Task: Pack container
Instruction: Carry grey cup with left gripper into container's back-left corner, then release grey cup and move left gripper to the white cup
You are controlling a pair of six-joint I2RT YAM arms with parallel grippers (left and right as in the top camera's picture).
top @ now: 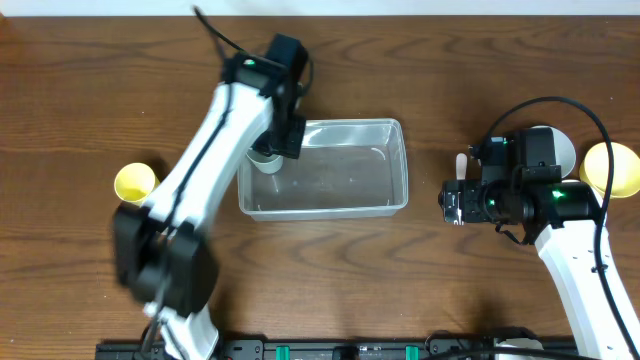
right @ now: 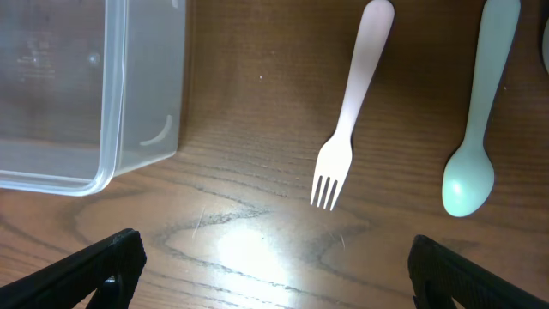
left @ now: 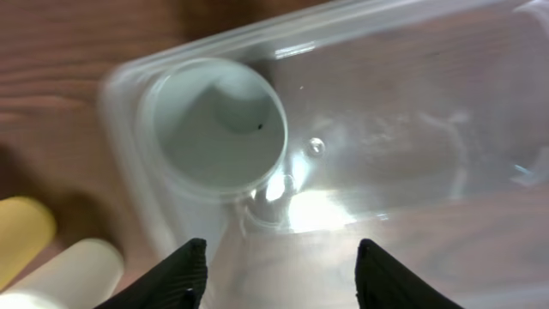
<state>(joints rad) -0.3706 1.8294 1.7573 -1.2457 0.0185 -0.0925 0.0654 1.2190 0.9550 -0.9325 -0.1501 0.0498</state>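
Observation:
The clear rectangular container [top: 400, 165] lies in the middle of the table. A pale cup [left: 214, 129] stands upright inside its left end, also partly seen from overhead [top: 263, 160]. My left gripper [left: 279, 270] is open and empty, hovering over the container [left: 412, 129] just beside that cup; from overhead the left gripper [top: 275, 148] is at the container's left end. My right gripper [right: 274, 266] is open and empty above bare table, right of the container's end wall [right: 146, 86]. From overhead the right gripper [top: 450, 202] is apart from the container.
A pink fork [right: 352, 112] and a mint spoon [right: 476, 129] lie ahead of the right gripper. A yellow cup [top: 135, 182] sits left of the container; it [left: 21, 236] and a cream cup [left: 73, 275] show beside the left gripper. A yellow bowl [top: 612, 168] and a pale bowl [top: 560, 145] sit far right.

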